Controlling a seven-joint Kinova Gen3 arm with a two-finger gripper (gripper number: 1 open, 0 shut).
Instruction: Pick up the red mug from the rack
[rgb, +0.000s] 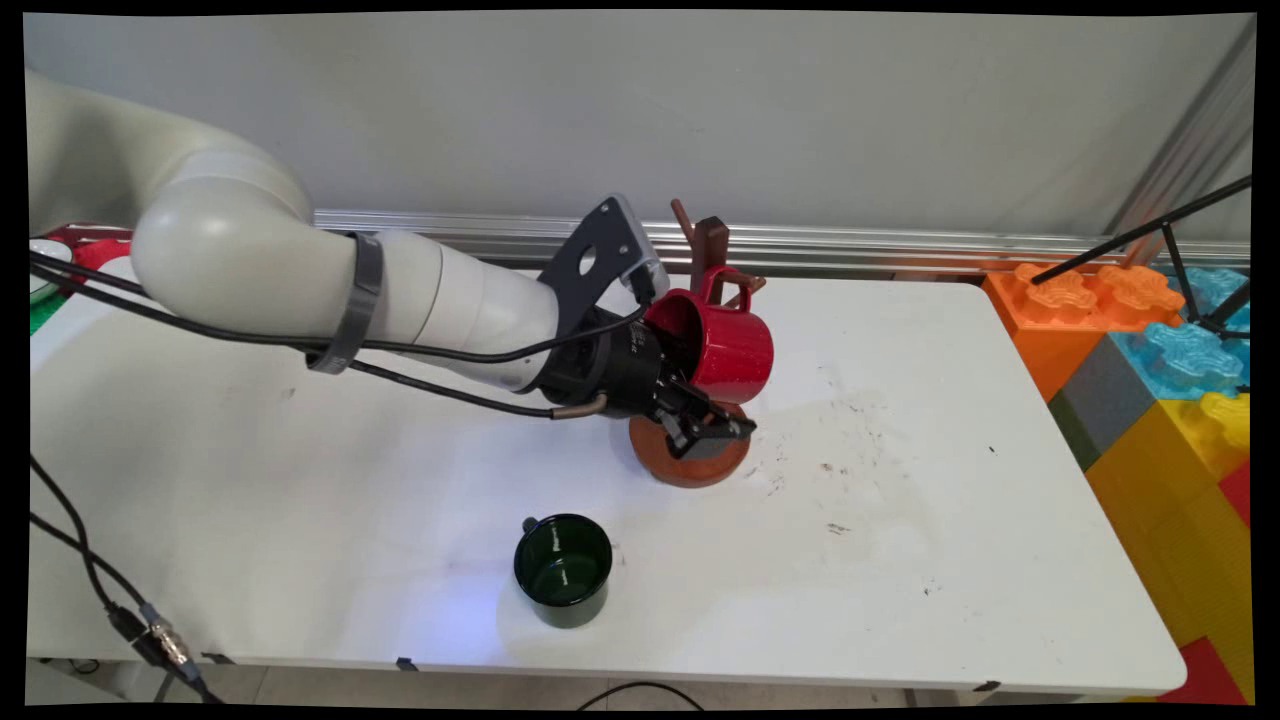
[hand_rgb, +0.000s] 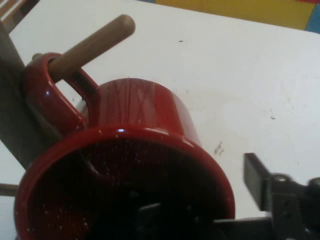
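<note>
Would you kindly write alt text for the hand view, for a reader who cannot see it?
A red mug hangs by its handle on a wooden peg of a mug stand, its dark open mouth facing the camera. One finger of the gripper reaches inside the mug and the other stands outside it to the right, over a white table.

White arm reaching in from left, gripper (rgb: 712, 425) low, jaws parted

I log a dark green mug (rgb: 563, 570) upright on the white table (rgb: 950, 560), near its front edge. Dark scuffs (rgb: 838, 467) mark the top farther right. Big coloured blocks (rgb: 1170, 430) stand stacked beside the table's right end.
</note>
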